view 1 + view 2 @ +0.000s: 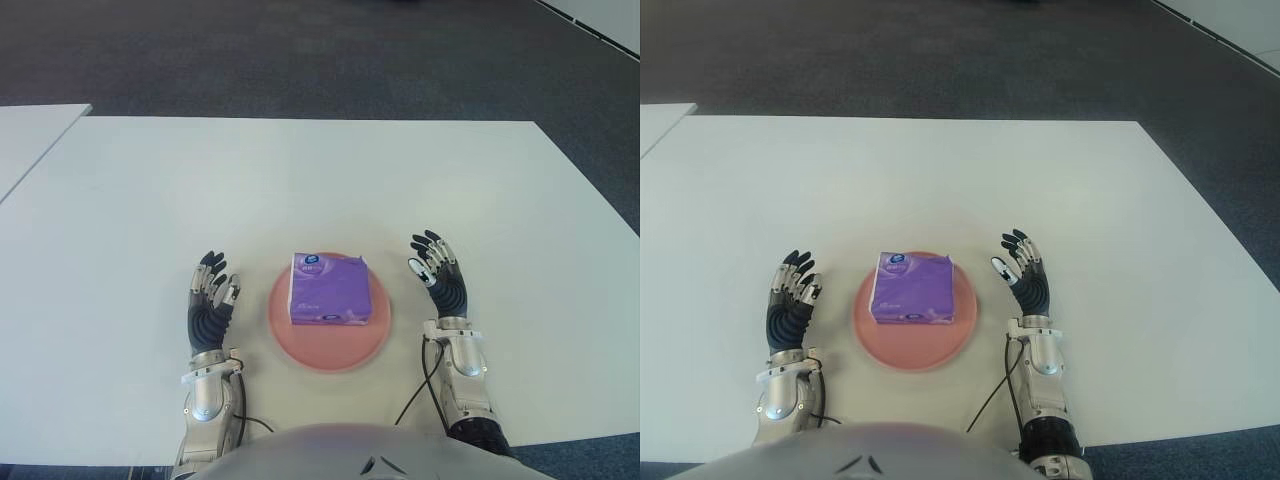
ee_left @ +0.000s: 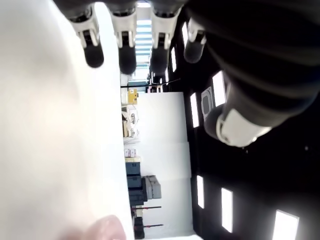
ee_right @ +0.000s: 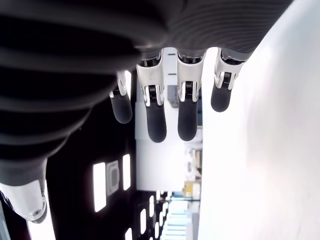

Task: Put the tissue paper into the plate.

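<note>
A purple tissue pack lies flat inside the pink round plate on the white table, close to the front edge. My left hand shows to the left of the plate, fingers straight and holding nothing. To the right of the plate is my right hand, also with fingers extended and nothing in them. Neither hand touches the plate or the pack. In the left wrist view the left fingers are stretched out, and in the right wrist view the right fingers are too.
A second white table borders the far left. Dark carpet lies beyond the table's far edge. Black cables run from my right wrist toward the table's front edge.
</note>
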